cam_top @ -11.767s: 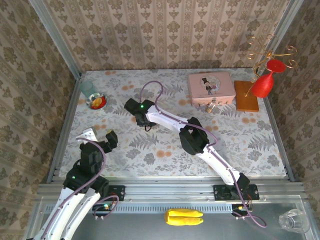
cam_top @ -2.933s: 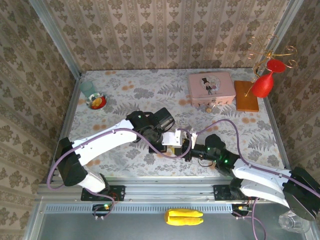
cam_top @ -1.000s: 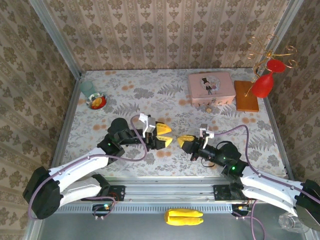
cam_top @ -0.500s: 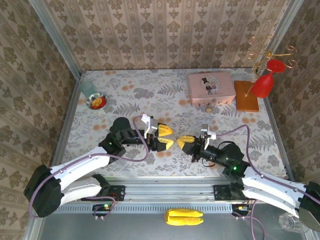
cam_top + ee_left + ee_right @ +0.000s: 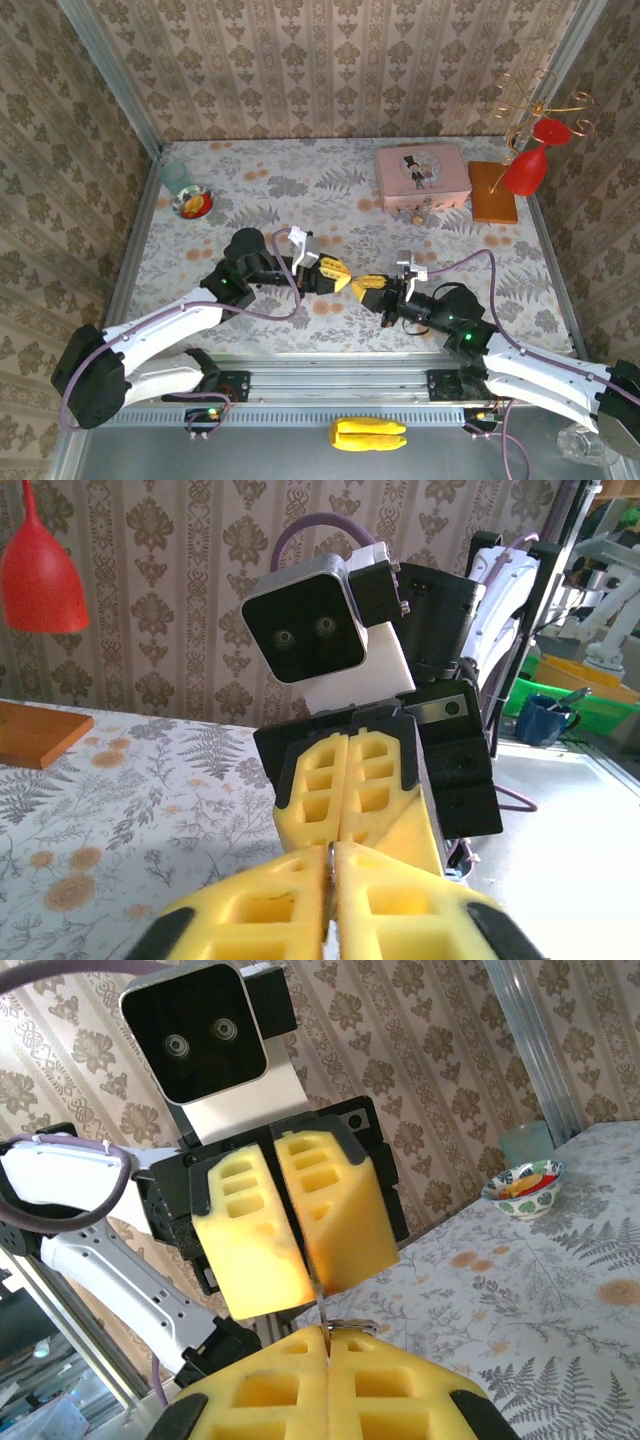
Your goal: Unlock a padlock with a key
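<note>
Meeting tip to tip, the left claw (image 5: 340,278) and right claw (image 5: 360,284) both pinch the key (image 5: 323,1310), likely a handover.

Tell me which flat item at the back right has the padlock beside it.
The pink tin: the padlock lies at its near edge. The orange board is further right, apart from the padlock.
</note>
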Controlling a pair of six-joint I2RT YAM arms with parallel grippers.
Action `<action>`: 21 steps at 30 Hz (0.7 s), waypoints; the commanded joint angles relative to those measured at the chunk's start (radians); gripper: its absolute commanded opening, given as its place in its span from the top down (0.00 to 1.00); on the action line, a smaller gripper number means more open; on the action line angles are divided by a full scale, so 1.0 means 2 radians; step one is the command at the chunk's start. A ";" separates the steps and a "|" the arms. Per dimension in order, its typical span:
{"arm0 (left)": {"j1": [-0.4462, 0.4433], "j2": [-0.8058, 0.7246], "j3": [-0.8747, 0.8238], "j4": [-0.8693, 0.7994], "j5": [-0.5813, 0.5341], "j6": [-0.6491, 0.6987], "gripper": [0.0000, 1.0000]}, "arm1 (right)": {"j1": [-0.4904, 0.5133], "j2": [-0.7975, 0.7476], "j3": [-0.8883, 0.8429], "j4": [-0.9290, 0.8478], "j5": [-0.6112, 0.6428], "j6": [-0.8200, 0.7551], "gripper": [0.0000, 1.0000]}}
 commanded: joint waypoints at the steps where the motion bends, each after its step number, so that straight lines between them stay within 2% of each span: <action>1: -0.008 -0.002 0.018 -0.012 0.036 0.011 0.94 | 0.002 -0.001 0.015 0.008 0.010 -0.013 1.00; 4: -0.007 0.001 0.025 -0.032 0.045 0.018 1.00 | 0.003 -0.003 0.012 0.009 0.016 -0.013 1.00; 8: -0.007 0.000 0.027 -0.041 0.042 0.022 1.00 | 0.002 -0.008 0.012 0.001 0.027 -0.015 1.00; 10: -0.008 -0.003 0.028 -0.049 0.030 0.025 1.00 | 0.003 -0.011 0.012 -0.010 0.039 -0.017 0.90; 13: -0.007 -0.007 0.042 -0.100 -0.005 0.047 1.00 | 0.002 -0.024 0.010 -0.038 0.061 -0.028 0.60; 15: -0.008 -0.007 0.058 -0.150 -0.032 0.066 1.00 | 0.002 -0.037 0.015 -0.078 0.067 -0.040 0.48; 18: -0.011 -0.001 0.096 -0.244 -0.072 0.092 1.00 | 0.000 -0.054 0.023 -0.116 0.065 -0.057 0.44; 21: -0.026 0.007 0.122 -0.301 -0.094 0.114 1.00 | 0.000 -0.058 0.023 -0.122 0.069 -0.056 0.47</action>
